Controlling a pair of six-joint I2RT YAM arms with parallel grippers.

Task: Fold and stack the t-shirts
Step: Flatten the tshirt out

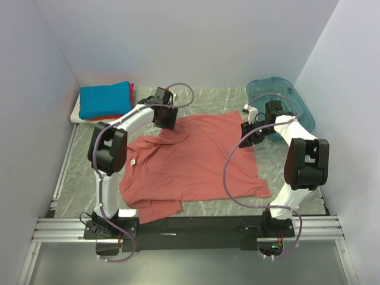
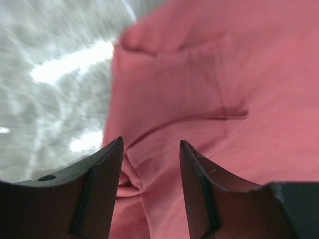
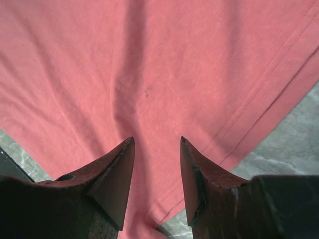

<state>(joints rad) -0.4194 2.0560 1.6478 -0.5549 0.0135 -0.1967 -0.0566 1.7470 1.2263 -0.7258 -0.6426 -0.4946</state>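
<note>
I see the pink shirt (image 1: 190,163) spread flat on the counter (image 1: 219,98), with its near hem close to the near edge. Walls close off three sides. Bare counter remains as a far strip between the folded stack (image 1: 105,100) at far left and the bin (image 1: 284,89) at far right. The left hand (image 1: 165,120) sits half open over the shirt's far-left corner, holding nothing. The right hand (image 1: 247,134) does the same over the shirt's right edge. Both arms hide the cloth beneath them.

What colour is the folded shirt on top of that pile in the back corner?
Bright blue; the overhead view shows the folded shirt best.
</note>
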